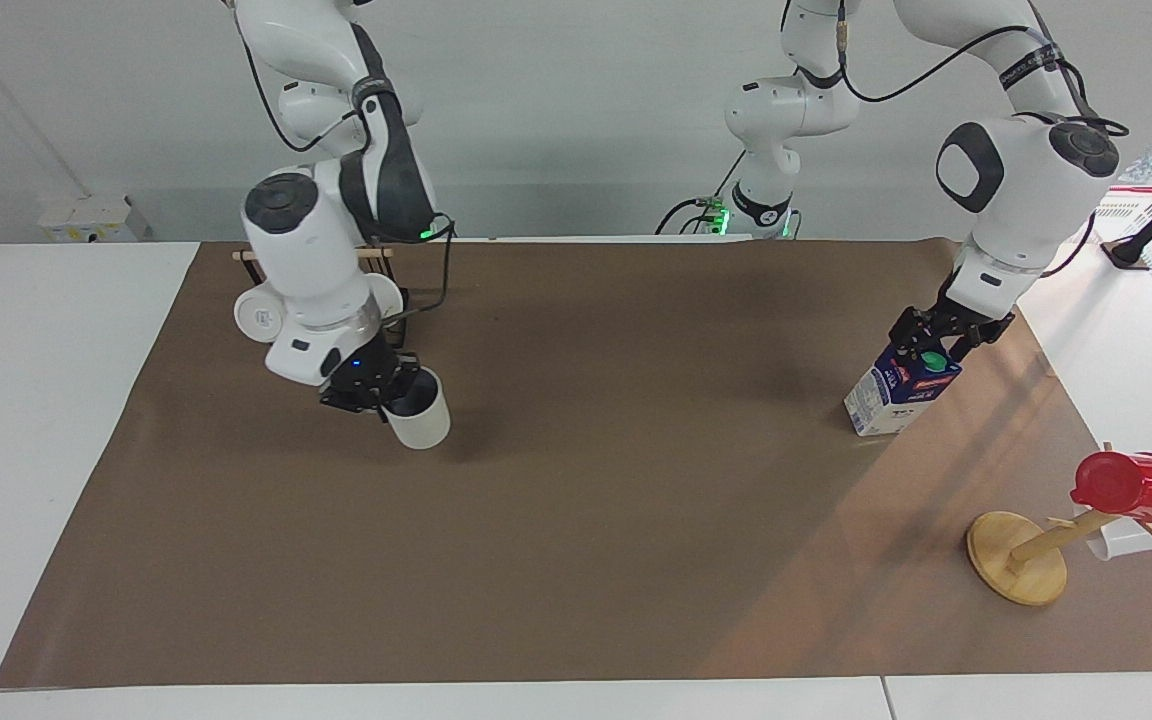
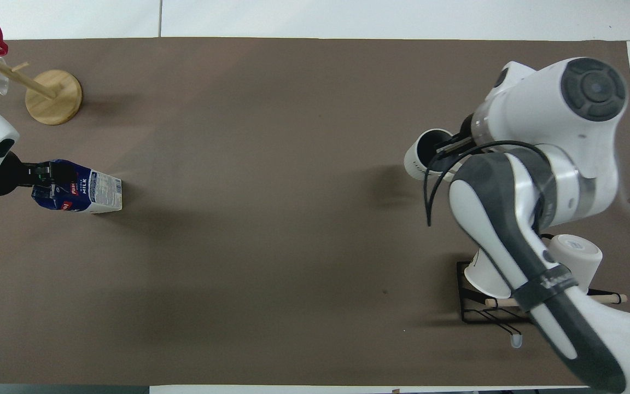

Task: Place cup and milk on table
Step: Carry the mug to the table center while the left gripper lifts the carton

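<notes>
The right gripper (image 1: 383,397) pinches the rim of the cup (image 1: 418,412), one finger inside it, and holds it tilted, clear of the table (image 1: 576,560), over the brown sheet toward the right arm's end. The left gripper (image 1: 941,337) is closing on the gabled top of the milk (image 1: 898,388), which leans with its base on the sheet toward the left arm's end
</notes>
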